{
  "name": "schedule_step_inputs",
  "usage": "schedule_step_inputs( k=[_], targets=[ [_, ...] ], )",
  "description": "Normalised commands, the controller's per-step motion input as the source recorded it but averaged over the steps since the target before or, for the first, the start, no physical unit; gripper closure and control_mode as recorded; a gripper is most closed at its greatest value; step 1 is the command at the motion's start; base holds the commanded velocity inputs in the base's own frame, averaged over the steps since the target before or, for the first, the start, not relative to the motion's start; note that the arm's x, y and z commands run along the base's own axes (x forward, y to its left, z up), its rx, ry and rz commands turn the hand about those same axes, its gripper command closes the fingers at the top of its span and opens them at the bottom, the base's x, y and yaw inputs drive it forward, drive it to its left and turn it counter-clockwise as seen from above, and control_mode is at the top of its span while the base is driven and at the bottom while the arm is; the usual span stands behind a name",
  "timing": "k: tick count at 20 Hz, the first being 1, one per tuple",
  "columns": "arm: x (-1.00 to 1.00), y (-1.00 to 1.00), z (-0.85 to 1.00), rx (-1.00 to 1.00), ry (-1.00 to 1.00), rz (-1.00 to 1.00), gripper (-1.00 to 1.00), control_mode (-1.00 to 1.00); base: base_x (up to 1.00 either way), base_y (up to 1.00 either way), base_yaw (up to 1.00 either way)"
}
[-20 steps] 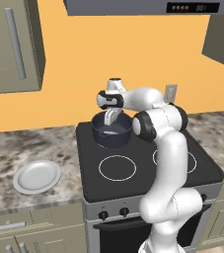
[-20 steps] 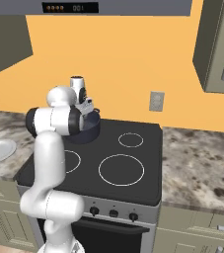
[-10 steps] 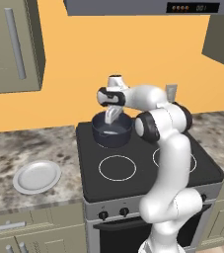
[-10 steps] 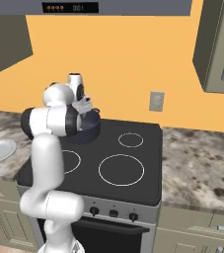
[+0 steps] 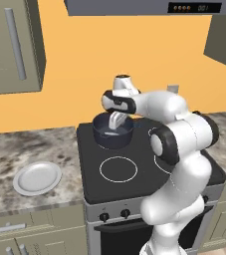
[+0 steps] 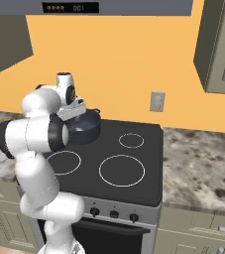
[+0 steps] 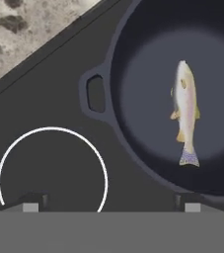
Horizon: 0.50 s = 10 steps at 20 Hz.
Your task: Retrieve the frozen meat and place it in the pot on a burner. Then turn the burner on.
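Observation:
The pot [image 5: 113,132] is round and dark blue-grey and sits on the stove's back left burner; it is also in the right base view [image 6: 85,128]. The frozen meat [image 7: 186,111], a small pale fish, lies flat on the floor of the pot [image 7: 148,94], free of the fingers. It shows as a pale streak [image 5: 110,132] in the left base view. My gripper [image 5: 115,119] hangs over the pot, pointing down, open and empty. In the hand view the gripper [image 7: 109,203] has its tips wide apart, above the pot's rim and the stovetop.
A round white plate [image 5: 37,178] lies on the speckled counter left of the stove. The front left burner ring [image 5: 118,169] is bare, and so are the right burners [image 6: 122,170]. Knobs [image 5: 104,216] line the stove front. A wall outlet [image 6: 157,101] sits behind the stove.
The jaws have spread a little wider and the hand has drawn up slightly from the pot. The meat stays lying in the pot.

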Motion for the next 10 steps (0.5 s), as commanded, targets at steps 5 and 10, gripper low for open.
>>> schedule_step_inputs(
  k=[5, 10],
  targets=[
    [-1.00, 0.00, 0.13, 0.00, -0.10, -0.10, -1.00, -1.00, 0.00, 0.00, 0.00],
    [-0.81, 0.00, 0.09, 0.00, -0.02, -0.17, -1.00, -1.00, 0.00, 0.00, 0.00]
  ],
)
